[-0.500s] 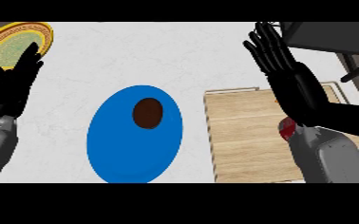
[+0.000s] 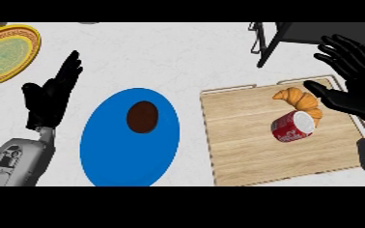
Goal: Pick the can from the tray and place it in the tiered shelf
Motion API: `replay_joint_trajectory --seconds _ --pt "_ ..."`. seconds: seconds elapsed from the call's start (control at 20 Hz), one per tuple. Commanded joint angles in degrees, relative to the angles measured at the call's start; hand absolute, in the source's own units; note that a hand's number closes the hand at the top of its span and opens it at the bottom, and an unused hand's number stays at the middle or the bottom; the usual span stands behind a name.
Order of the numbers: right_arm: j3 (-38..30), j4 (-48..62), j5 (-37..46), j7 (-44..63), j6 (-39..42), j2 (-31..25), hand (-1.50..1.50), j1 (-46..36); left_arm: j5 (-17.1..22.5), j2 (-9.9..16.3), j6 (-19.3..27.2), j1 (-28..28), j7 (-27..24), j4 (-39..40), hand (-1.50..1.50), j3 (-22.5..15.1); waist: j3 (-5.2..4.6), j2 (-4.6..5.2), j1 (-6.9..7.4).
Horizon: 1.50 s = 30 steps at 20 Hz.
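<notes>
A red can point(image 2: 291, 127) with a white end stands upright on the wooden tray point(image 2: 242, 145) at the right. A croissant point(image 2: 299, 100) rests just behind it on the same tray. My right hand point(image 2: 345, 79) is open at the right edge, fingers spread, hovering beside the croissant and up-right of the can, touching neither. The dark tiered shelf point(image 2: 285, 37) shows at the top right, only partly in view. My left hand point(image 2: 51, 94) is open at the left, fingers pointing up, resting over the counter.
A blue oval plate point(image 2: 114, 145) with a brown round item point(image 2: 142, 117) on it lies at centre left. A yellow plate with a green centre point(image 2: 16, 52) sits at the top left corner. White counter stretches between them.
The can and croissant are now uncovered. My right hand has moved off to the right edge, uncovering the can. The left hand sits further in from the left.
</notes>
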Motion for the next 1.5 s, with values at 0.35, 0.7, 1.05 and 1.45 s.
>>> replay_joint_trajectory --seconds 0.35,0.7,1.05,1.45 --pt "-15.53 5.12 9.35 -17.88 -14.97 0.41 -1.5 14.72 -4.23 -8.44 1.16 2.3 -6.27 1.39 0.0 -6.19 0.23 -0.27 3.19" --pt "-12.57 -2.85 4.53 -8.69 4.69 -10.26 -1.5 20.72 -5.57 -9.95 2.25 4.47 -3.09 -2.92 0.0 -7.49 0.17 -0.49 3.61" --pt "-10.79 -17.43 5.19 11.86 5.69 -18.68 -1.5 18.76 -5.28 -10.12 -0.17 4.82 -4.6 -2.55 0.0 -6.7 0.08 -0.41 4.02" --pt "-4.95 -24.99 3.96 29.42 17.24 -33.68 -1.5 15.63 -4.81 -8.89 -1.1 2.12 -2.86 -1.81 0.0 -4.53 -0.02 -0.39 4.1"
